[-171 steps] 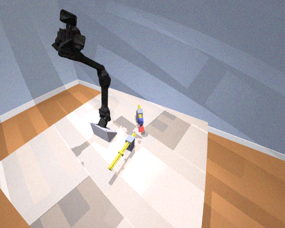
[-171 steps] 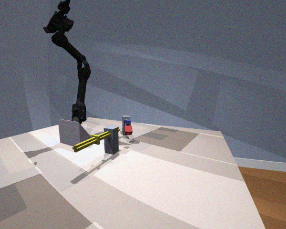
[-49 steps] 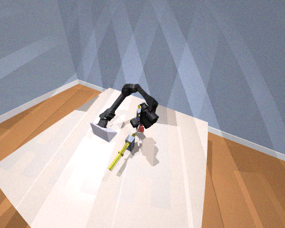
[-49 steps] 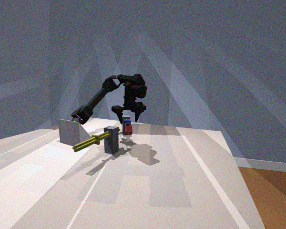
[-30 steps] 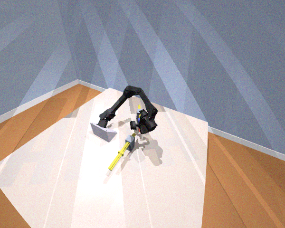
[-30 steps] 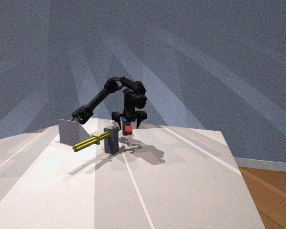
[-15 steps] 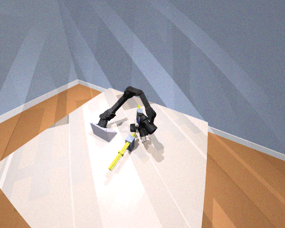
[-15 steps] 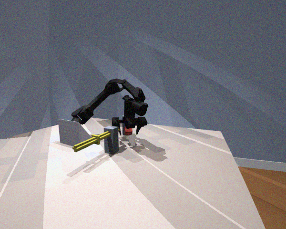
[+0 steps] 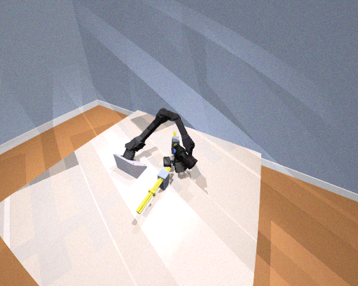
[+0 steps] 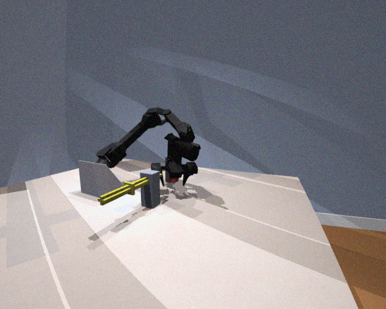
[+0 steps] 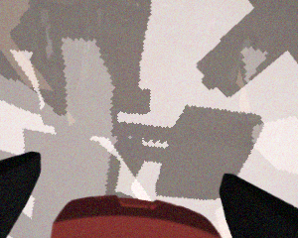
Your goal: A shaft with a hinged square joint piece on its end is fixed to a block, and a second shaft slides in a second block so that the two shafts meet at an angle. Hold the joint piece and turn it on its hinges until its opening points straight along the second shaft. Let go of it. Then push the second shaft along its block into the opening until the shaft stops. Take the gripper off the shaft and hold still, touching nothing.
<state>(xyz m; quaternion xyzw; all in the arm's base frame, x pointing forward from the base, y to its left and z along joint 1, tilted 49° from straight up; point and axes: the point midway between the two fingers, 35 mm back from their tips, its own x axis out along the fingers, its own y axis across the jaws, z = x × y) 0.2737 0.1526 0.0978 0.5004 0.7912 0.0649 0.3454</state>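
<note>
Joint piece is hidden under the gripper [image 9: 175, 164] from the top, mid-bench toward the far edge; yellow second shaft [image 9: 148, 195] points at it. Side on, red joint piece [image 10: 173, 179] sits between spread, empty fingers. Wrist cam: only its rounded red top [image 11: 134, 218]. Closing off-centre could knock it askew, I reckon.

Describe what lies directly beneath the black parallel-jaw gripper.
Under the black parallel-jaw gripper, between its spread fingers, sits the red square joint piece. Only its top edge shows; its opening and hinges are covered by the gripper body.
</note>
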